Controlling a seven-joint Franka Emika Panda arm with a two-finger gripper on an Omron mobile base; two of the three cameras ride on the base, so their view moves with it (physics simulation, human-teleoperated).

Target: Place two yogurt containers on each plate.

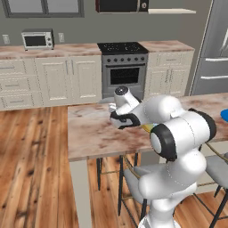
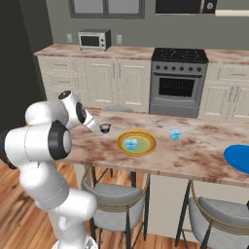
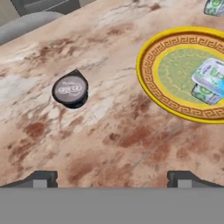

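- My gripper (image 3: 112, 177) hangs over the marble counter (image 2: 194, 155) with its jaws spread wide and nothing between them; in the hand view both fingertips (image 3: 41, 178) sit low over bare stone.
- The dark yogurt cup (image 3: 70, 90) with the dark lid stands upright on the counter, beside the yellow plate (image 3: 148, 83) but apart from it. In the right base view that cup (image 2: 105, 128) sits just off the end of my arm's hand.
- 1 pale-blue cup (image 3: 209, 81) lies inside the yellow plate, on its greenish centre. The right base view shows the same cup (image 2: 131, 144) near the middle of that plate (image 2: 146, 149).
- A 2nd pale-blue cup (image 2: 175, 134) stands on the counter just beyond the yellow plate, not touching it.
- The blue plate (image 2: 238, 158) lies well apart, at the right end of the counter, partly cut off by the picture edge; I cannot tell whether anything rests on it.
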